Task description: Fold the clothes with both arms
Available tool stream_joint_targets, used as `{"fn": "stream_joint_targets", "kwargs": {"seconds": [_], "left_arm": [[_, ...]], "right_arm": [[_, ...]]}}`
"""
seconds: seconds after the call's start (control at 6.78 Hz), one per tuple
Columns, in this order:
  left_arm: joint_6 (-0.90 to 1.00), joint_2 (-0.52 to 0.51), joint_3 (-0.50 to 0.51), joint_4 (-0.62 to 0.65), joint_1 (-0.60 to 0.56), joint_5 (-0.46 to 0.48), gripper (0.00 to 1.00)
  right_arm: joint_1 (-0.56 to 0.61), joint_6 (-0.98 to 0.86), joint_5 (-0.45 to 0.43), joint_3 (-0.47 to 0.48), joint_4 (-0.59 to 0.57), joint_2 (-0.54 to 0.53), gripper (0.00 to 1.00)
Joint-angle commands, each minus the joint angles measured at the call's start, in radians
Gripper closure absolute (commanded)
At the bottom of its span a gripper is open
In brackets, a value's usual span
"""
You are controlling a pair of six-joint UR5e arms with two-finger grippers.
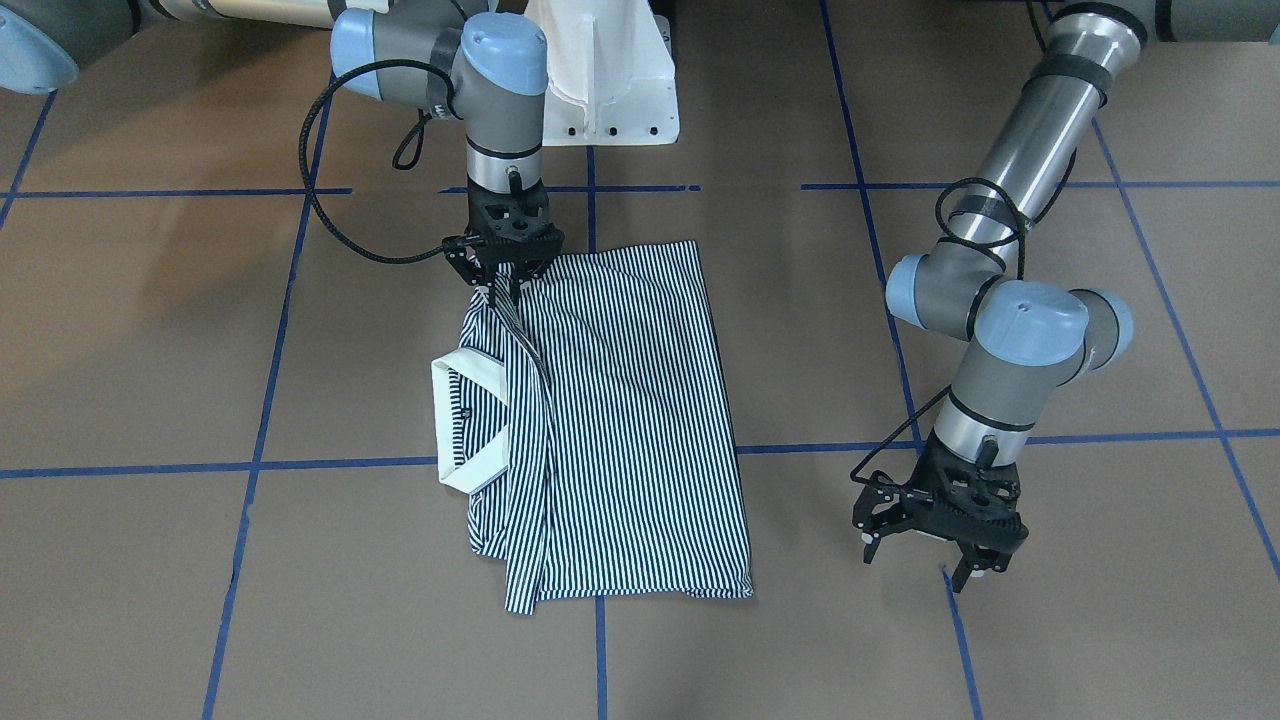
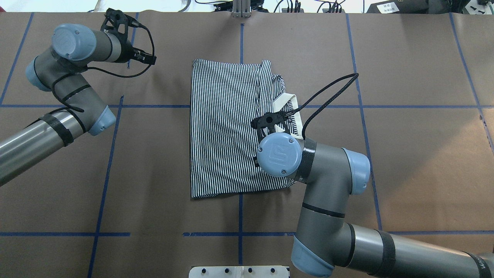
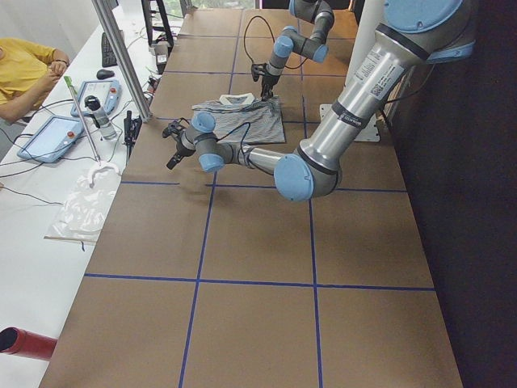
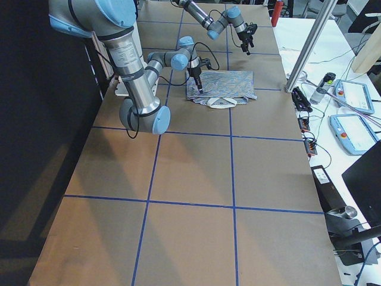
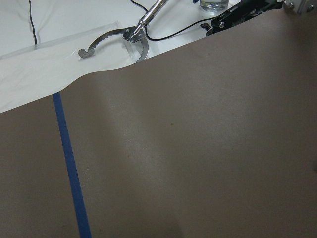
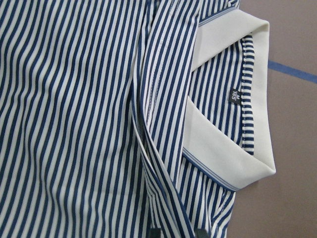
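The striped polo shirt [image 1: 620,420] lies folded into a tall rectangle on the brown table, and its white collar [image 1: 470,420] sticks out on the side of my right arm. My right gripper [image 1: 503,287] is part open around a fold of the shirt's edge near the collar, about to close on it. The right wrist view shows the fold [image 6: 148,163] rising towards the camera beside the collar [image 6: 223,148]. From overhead the right wrist covers this gripper over the shirt [image 2: 224,127]. My left gripper [image 1: 918,562] hangs open and holds nothing, over bare table well away from the shirt.
The white pedestal base [image 1: 610,80] stands behind the shirt. Blue tape lines [image 1: 330,465] cross the brown table cover. Beyond the table's far edge, a white bench holds a metal tool [image 5: 133,37], tablets [image 3: 52,133] and a bottle [image 3: 101,120]; a person's sleeve [image 3: 24,69] shows there.
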Motion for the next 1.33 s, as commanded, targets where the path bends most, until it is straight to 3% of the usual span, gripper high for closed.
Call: {"fn": "stream_joint_targets", "kwargs": {"seconds": [0.0,0.15,0.29,0.44,0.88,1.18], "left_arm": [[0.0,0.0,0.0,-0.001,0.0,0.0,0.0],[0.0,0.0,0.0,-0.001,0.0,0.0,0.0],[0.0,0.0,0.0,-0.001,0.0,0.0,0.0],[0.0,0.0,0.0,-0.001,0.0,0.001,0.0],[0.0,0.0,0.0,-0.003,0.0,0.001,0.0],[0.0,0.0,-0.002,-0.003,0.0,0.0,0.0]], "right_arm": [[-0.004,0.004,0.003,-0.008,0.001,0.0,0.65],[-0.007,0.004,0.003,-0.018,0.001,0.0,0.65],[-0.007,0.004,0.003,-0.018,0.003,0.002,0.71],[-0.007,0.002,0.003,-0.018,0.001,0.002,0.97],[-0.007,0.033,-0.002,-0.012,-0.006,-0.003,1.0],[-0.001,0.035,-0.002,0.081,-0.031,-0.063,1.0]]}}
